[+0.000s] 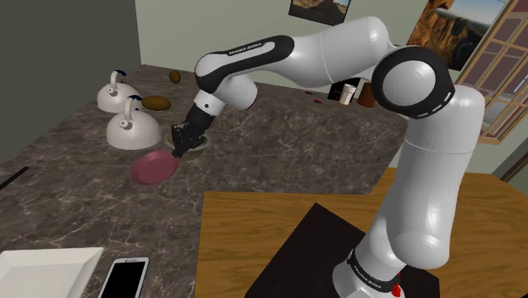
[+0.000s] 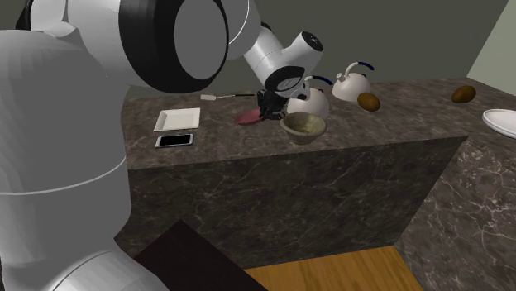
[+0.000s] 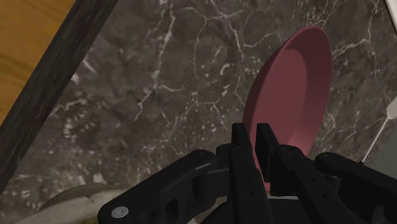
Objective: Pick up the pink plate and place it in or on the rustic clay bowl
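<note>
— Where's the pink plate (image 3: pixel 292 95)?
— Tilted on edge over the dark marble counter (image 1: pixel 279 161), stretching straight away from the gripper (image 3: pixel 253 137), whose nearly closed fingers pinch its rim
— And the bowl (image 2: pixel 304 126)?
— The second exterior view shows it just beside the gripper

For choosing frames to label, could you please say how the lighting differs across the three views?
Shoulder view: evenly lit, pink plate plain in the gripper. Second exterior view: dimmer, counter front shaded, bowl readable. Wrist view: soft shading across the plate, no glare.
</note>
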`<state>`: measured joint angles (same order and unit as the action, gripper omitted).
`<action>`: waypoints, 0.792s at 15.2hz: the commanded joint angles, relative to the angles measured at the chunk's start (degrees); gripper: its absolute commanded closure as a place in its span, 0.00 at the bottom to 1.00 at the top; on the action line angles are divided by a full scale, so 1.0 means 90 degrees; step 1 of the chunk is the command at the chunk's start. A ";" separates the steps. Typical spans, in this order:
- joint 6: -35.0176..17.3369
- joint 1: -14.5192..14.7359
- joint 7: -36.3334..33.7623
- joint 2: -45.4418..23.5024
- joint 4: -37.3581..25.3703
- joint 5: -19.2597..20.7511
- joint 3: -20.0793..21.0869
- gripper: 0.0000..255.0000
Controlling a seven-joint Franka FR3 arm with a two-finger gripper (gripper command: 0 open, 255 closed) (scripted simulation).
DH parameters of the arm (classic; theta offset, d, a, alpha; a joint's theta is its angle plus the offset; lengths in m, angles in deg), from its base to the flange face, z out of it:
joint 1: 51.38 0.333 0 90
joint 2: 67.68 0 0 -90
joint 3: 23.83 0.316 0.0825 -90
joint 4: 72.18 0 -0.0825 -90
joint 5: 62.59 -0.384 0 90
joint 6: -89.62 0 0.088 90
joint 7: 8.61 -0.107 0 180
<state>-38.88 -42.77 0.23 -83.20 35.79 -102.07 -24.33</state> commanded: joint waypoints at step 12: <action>0.0777 -0.0007 -0.0593 0.0433 -0.0477 0.0376 -0.0091 1.00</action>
<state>-32.56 -42.85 -4.57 -79.80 31.82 -98.99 -25.09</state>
